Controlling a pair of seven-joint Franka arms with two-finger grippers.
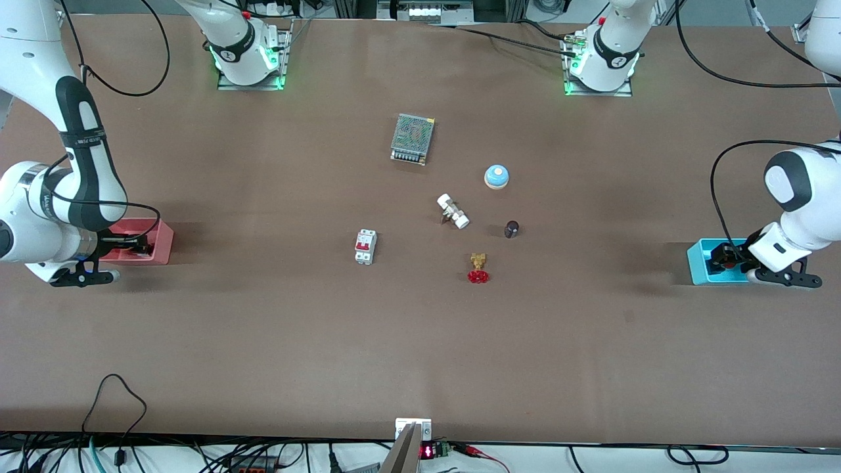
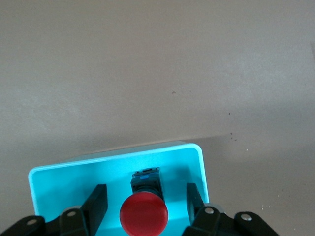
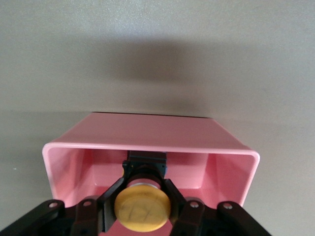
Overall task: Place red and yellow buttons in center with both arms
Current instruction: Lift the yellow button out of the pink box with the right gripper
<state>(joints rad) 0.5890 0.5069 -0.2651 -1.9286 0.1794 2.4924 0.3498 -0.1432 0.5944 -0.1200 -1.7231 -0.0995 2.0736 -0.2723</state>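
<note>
You see 2 buttons: right gripper (image 3: 142, 209) pinches the yellow button (image 3: 142, 209) in the pink box (image 3: 147, 132); left gripper (image 2: 146, 204) spread around the red button (image 2: 143, 214) in the blue box (image 2: 113, 164).

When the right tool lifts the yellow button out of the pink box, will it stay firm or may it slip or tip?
The yellow button looks rigid, so it probably will not bend. The right tool is shut on the narrow part under its wide cap, which may stop slipping. Its black body hangs in the pink box, so it might swing slightly.

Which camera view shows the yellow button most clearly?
The right wrist view: the yellow button is at its bottom centre, inside the pink box, with the right gripper shut on it. In the front view the arm hides it. The left wrist view does not show it.
</note>
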